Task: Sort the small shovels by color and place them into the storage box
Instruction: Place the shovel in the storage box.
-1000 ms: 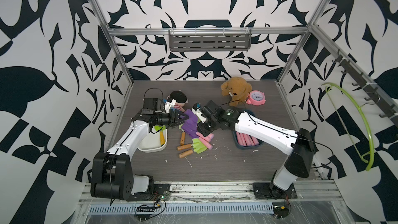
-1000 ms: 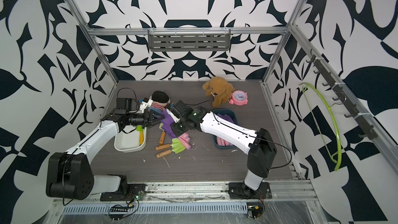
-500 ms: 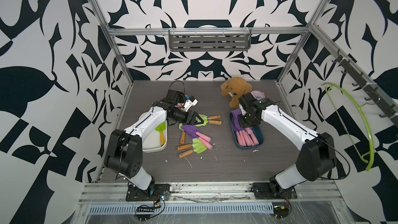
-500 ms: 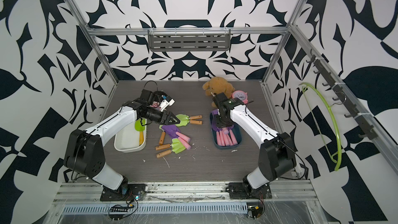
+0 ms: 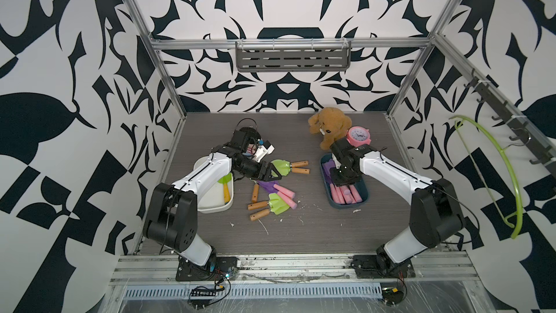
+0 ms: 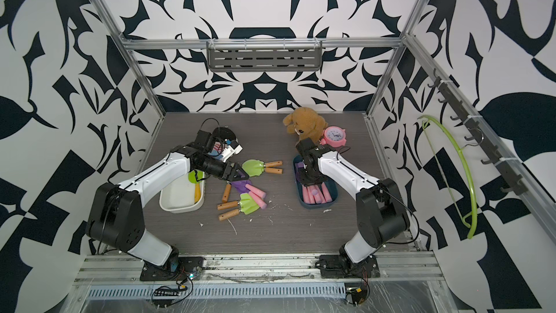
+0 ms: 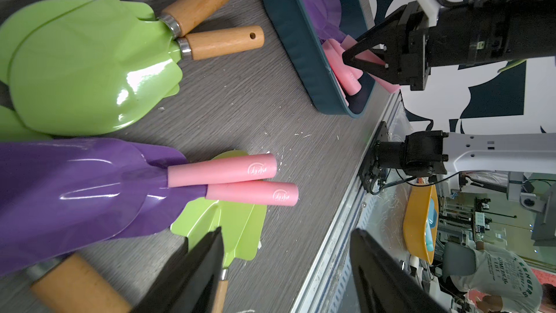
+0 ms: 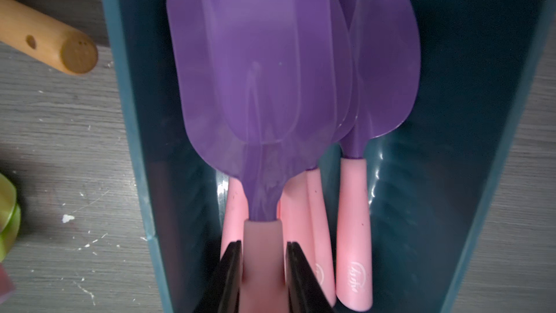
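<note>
"Holding or let go, on the right?"

"Holding. The right gripper [image 8: 263, 248] has its jaws closed against the pink handle of a purple shovel [image 8: 258, 70]. It sits low inside the dark blue box [image 8: 135, 115], above the stored purple shovels [image 8: 382, 55] lying there. A second ago that gripper was at the loose pile [image 5: 281, 194] in the middle of the table; it has since crossed to the box."

"Meaning?"

"My reading: the carry is done and only the release remains. The shovel is not yet set down."

"And the left?"

"The left gripper [image 7: 287, 236] stands wide and empty. It has reached out from beside the white box [image 5: 210, 203], its jaws have spread, and it now sits just beside the pair of green shovels [image 5: 281, 166] with wooden handles. I judge it is lining up the next green pick."

"Remaining stock?"

"Two loose purple shovels [image 5: 270, 186] are on the table, with the lower green shovels [image 5: 275, 203] touching them. One yellow-handled green shovel [image 5: 226, 186] lies in the white box. The purple side looks well advanced — the green side barely begun."
</note>
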Available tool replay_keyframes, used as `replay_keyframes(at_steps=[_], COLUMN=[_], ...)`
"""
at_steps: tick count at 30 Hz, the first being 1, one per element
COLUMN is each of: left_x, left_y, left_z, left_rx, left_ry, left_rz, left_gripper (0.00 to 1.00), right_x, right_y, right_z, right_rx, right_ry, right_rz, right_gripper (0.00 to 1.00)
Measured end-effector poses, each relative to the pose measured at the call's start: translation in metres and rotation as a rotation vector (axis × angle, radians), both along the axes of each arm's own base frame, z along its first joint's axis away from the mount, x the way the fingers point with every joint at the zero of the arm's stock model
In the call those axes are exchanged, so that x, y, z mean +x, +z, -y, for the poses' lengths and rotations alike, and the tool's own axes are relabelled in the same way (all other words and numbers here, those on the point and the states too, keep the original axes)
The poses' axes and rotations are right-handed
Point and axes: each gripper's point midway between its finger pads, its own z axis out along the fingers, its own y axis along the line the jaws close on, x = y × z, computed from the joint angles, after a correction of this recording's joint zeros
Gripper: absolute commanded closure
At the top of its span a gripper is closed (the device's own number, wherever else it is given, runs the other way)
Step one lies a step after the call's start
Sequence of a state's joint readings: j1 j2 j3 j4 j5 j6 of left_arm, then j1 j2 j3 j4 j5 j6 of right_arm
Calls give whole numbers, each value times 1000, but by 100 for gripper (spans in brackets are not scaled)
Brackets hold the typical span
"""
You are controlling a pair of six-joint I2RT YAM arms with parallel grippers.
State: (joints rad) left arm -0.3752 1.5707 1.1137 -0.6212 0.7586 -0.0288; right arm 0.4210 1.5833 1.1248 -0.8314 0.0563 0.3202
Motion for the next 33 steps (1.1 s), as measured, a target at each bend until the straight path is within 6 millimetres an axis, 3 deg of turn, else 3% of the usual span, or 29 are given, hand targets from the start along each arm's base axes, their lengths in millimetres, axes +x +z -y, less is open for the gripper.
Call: replay_keyframes(at_steps=[17,33], left_x=[-1,1], left_y=[0,1], left_z=[-2,-6], left_rx=[3,13], left_ry=[4,2], left_rz=[6,36], left_gripper=[26,27], right_x=[-8,-8], right_y=[-25,-20], right_z=[2,3], right_rx=[-11,-6], right_ry=[-21,-38], right_rz=[-51,-39], right_gripper=[66,68])
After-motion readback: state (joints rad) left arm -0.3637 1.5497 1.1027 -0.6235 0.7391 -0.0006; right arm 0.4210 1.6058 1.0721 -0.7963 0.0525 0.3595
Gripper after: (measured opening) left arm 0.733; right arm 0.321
